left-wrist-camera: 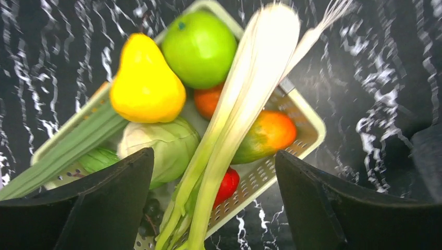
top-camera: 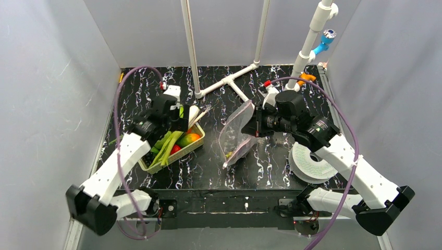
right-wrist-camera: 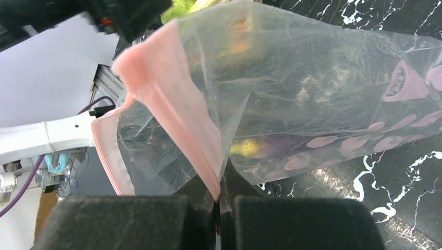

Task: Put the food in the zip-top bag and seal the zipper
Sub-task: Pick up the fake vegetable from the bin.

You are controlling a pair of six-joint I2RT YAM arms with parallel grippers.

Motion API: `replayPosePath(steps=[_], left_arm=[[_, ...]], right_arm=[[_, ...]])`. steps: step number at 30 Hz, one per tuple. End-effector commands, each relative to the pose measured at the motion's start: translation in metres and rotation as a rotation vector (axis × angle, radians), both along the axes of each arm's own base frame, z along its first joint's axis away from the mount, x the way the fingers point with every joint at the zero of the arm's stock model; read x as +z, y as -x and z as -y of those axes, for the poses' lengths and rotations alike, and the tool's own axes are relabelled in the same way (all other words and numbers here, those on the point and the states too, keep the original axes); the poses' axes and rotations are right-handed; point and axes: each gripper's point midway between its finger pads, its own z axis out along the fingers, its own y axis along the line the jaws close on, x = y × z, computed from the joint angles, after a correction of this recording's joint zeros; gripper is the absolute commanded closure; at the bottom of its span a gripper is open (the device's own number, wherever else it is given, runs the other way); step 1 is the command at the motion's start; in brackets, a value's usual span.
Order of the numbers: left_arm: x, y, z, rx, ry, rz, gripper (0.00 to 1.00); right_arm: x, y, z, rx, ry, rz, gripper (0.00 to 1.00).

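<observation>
The food lies in a basket (top-camera: 156, 165): a white-green leek (left-wrist-camera: 229, 130), a yellow pear (left-wrist-camera: 146, 78), a green apple (left-wrist-camera: 200, 49), a pale cabbage (left-wrist-camera: 161, 146), an orange-green fruit (left-wrist-camera: 266, 135), a red piece (left-wrist-camera: 226, 185) and dark grapes (left-wrist-camera: 148, 213). My left gripper (left-wrist-camera: 215, 156) hangs open above the basket with the leek between its jaws, untouched; in the top view it (top-camera: 180, 120) is over the basket's far end. My right gripper (right-wrist-camera: 219, 192) is shut on the pink zipper (right-wrist-camera: 172, 104) of the clear bag (right-wrist-camera: 312, 78) and holds it up mid-table (top-camera: 237, 135). A yellow piece (right-wrist-camera: 245, 147) shows inside.
A white PVC pipe frame (top-camera: 229, 80) stands at the back of the black marbled table. A white disc (top-camera: 310, 161) lies at the right under my right arm. Grey walls close in both sides.
</observation>
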Motion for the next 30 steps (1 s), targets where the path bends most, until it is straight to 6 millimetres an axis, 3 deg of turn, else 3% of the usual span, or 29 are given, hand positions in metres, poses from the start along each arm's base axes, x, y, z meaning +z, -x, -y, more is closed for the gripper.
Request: replayPosePath(steps=[1, 13, 16, 26, 30], left_arm=[[-0.027, -0.005, 0.014, -0.078, 0.013, -0.128, 0.18], [-0.093, 0.006, -0.004, -0.079, -0.114, -0.243, 0.37], [-0.097, 0.004, -0.003, -0.089, -0.132, -0.273, 0.47], [-0.112, 0.002, -0.01, -0.067, -0.186, -0.338, 0.47], [-0.11, -0.001, -0.009, -0.074, -0.183, -0.345, 0.58]], right_arm=[[0.014, 0.001, 0.002, -0.003, -0.043, 0.053, 0.99], [0.006, -0.001, -0.006, 0.016, -0.034, 0.02, 0.99], [0.005, -0.003, -0.008, 0.017, -0.029, 0.016, 0.99], [0.005, -0.002, -0.008, 0.014, -0.036, 0.01, 0.99], [0.008, -0.002, -0.008, 0.013, -0.039, 0.013, 0.99]])
